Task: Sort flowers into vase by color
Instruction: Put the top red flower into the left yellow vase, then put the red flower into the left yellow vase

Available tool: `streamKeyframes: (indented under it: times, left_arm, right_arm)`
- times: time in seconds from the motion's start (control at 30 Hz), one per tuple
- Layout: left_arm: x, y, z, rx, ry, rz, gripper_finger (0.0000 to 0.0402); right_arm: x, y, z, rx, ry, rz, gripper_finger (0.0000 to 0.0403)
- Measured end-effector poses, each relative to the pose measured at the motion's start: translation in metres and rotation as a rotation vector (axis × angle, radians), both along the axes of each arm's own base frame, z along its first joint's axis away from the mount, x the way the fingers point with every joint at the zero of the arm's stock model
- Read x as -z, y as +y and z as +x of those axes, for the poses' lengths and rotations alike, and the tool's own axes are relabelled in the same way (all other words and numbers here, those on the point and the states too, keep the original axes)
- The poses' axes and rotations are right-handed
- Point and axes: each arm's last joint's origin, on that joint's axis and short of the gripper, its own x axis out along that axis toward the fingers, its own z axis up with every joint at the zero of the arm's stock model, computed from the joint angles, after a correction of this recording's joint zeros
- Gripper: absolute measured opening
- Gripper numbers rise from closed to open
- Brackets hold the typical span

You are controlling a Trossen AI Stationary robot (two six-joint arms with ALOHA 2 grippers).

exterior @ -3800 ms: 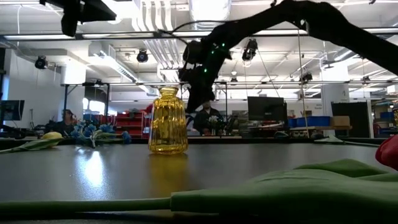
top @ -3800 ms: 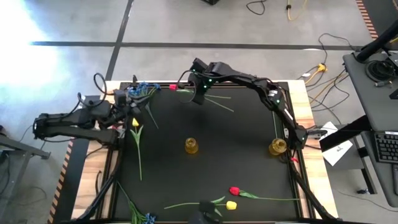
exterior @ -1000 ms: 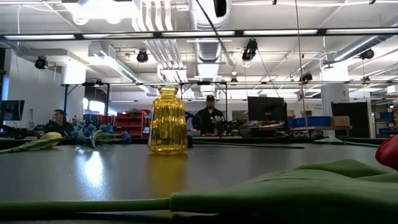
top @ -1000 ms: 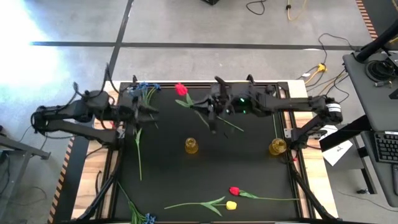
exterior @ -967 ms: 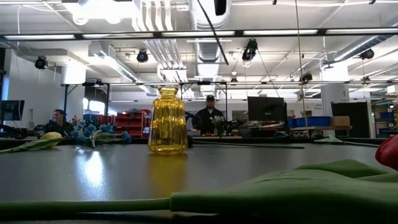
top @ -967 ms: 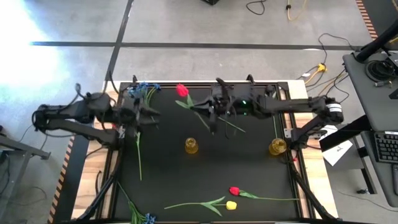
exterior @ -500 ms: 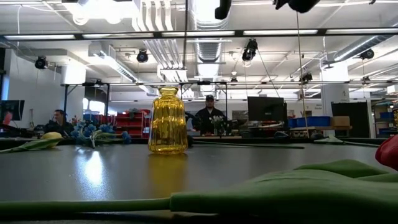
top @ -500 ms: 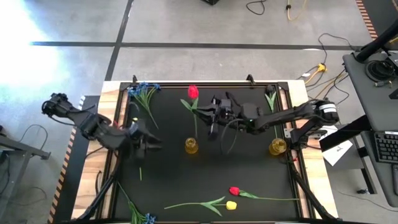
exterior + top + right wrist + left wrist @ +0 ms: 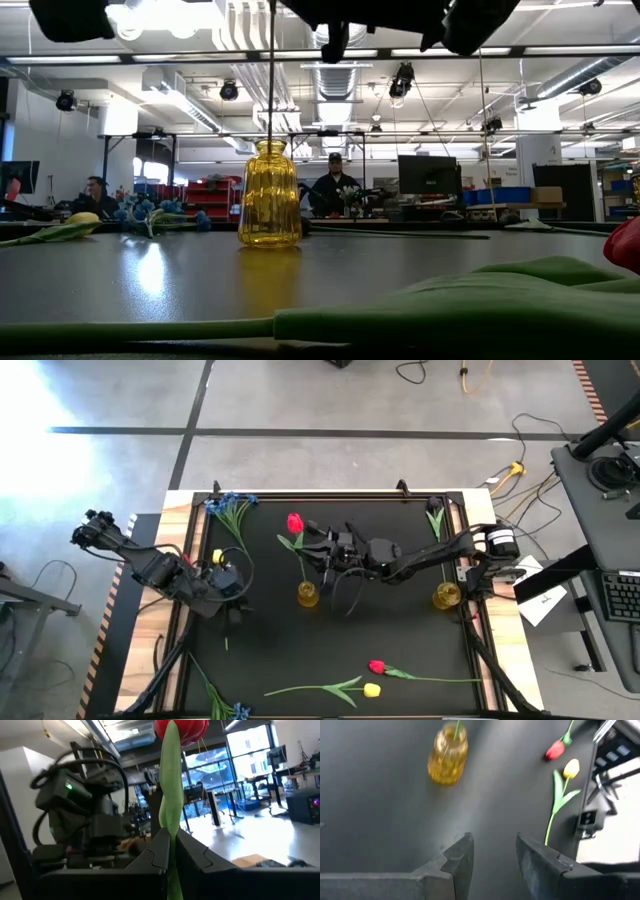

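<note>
The right gripper [image 9: 325, 563] is clamped on a red tulip [image 9: 294, 523], its stem dipping into the yellow vase [image 9: 308, 594] mid-bench. The left gripper [image 9: 492, 852], fingers parted and empty, hovers near the left edge. Only the overhead view shows a second vase [image 9: 446, 597] by the right edge.

The ribbed amber glass vase [image 9: 270, 194] looks glossy on the smooth, faintly reflective black tabletop [image 9: 200, 280].
</note>
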Motion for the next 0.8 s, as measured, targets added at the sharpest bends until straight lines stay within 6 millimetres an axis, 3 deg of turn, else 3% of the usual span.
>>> streamKeyframes:
  times: [0.2, 0.47, 0.63, 0.8]
  left_arm:
    - [-0.001, 0.002, -0.004, 0.004, 0.002, -0.007, 0.0135]
    - [-0.005, 0.012, -0.018, -0.006, -0.01, 0.023, 0.0135]
    - [-0.001, 0.011, -0.013, -0.021, -0.055, 0.078, 0.0135]
    - [0.006, 0.009, -0.014, -0.006, 0.02, 0.065, 0.0135]
  right_arm:
    - [0.013, 0.011, 0.004, -0.018, 0.115, -0.046, 0.0025]
    - [-0.004, 0.026, -0.004, -0.06, 0.453, -0.077, 0.0131]
    - [-0.027, 0.045, -0.027, -0.123, 0.761, -0.159, 0.0184]
    - [-0.051, 0.072, -0.066, -0.191, 1.077, -0.137, 0.0211]
